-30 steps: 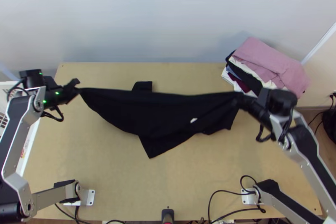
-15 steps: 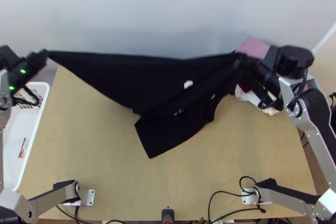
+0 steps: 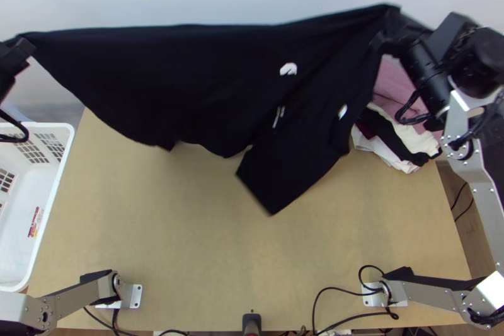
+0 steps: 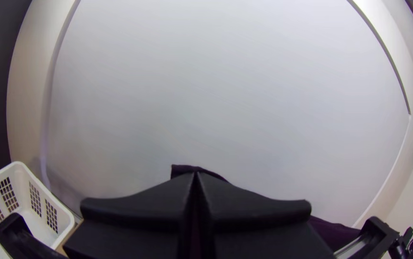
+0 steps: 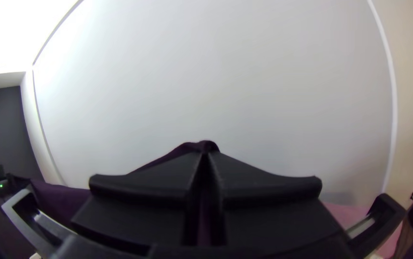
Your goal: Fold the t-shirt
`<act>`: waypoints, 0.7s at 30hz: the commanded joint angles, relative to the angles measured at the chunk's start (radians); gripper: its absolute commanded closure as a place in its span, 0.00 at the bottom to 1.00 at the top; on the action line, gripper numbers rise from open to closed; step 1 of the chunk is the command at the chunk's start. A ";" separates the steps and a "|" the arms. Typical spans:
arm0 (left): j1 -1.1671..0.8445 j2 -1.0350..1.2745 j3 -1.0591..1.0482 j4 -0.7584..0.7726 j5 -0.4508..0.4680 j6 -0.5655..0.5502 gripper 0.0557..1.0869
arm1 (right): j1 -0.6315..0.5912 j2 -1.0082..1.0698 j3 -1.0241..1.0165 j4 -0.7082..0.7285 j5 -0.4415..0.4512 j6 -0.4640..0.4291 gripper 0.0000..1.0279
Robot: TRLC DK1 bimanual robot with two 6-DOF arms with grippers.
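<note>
- The black t-shirt [image 3: 208, 84] is up in the air, stretched wide between the two tools, over the far part of the light wooden surface [image 3: 189, 241].
- The left tool [image 3: 25, 43] is at the far left, and it has one upper end of the t-shirt pinched; in the left wrist view its two fingers come together, with a bit of cloth beyond the tips.
- The right tool [image 3: 387, 24] is at the far right, narrow also, with the other upper end between its fingers.
- The upper edge between them looks quite tight, and the rest hangs down in loose folds, with one flap lower, right of the middle.
- Small white patches [image 3: 288, 69] are seen on the black cloth.
- Near the far right corner lies a pile of clothes [image 3: 394, 87], pink on top.
- A white basket [image 3: 58, 175] is at the left edge.
</note>
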 commanded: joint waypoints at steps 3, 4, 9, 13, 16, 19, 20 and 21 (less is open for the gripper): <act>0.007 0.008 0.105 0.025 -0.031 0.026 0.97 | 0.010 -0.009 0.098 0.076 0.035 -0.012 0.97; 0.008 0.009 0.117 0.025 -0.035 0.027 0.96 | 0.010 -0.009 0.111 0.077 0.035 -0.012 0.97; 0.010 0.018 0.163 0.026 -0.044 0.034 0.96 | 0.008 -0.020 0.122 0.076 0.035 -0.030 0.97; 0.010 -0.008 0.184 0.022 -0.044 0.034 0.97 | 0.028 -0.069 0.119 0.042 0.034 -0.036 0.97; 0.011 -0.051 0.187 0.023 -0.046 0.038 0.97 | 0.053 -0.137 0.118 0.007 0.034 -0.044 0.97; 0.014 -0.100 0.192 0.028 -0.046 0.040 0.97 | 0.066 -0.224 0.093 -0.001 0.034 -0.045 0.97; 0.021 -0.117 0.194 0.031 -0.046 0.043 0.97 | 0.071 -0.256 0.084 -0.001 0.034 -0.044 0.97; 0.028 -0.133 0.194 0.036 -0.046 0.044 0.97 | 0.071 -0.287 0.076 -0.001 0.034 -0.044 0.97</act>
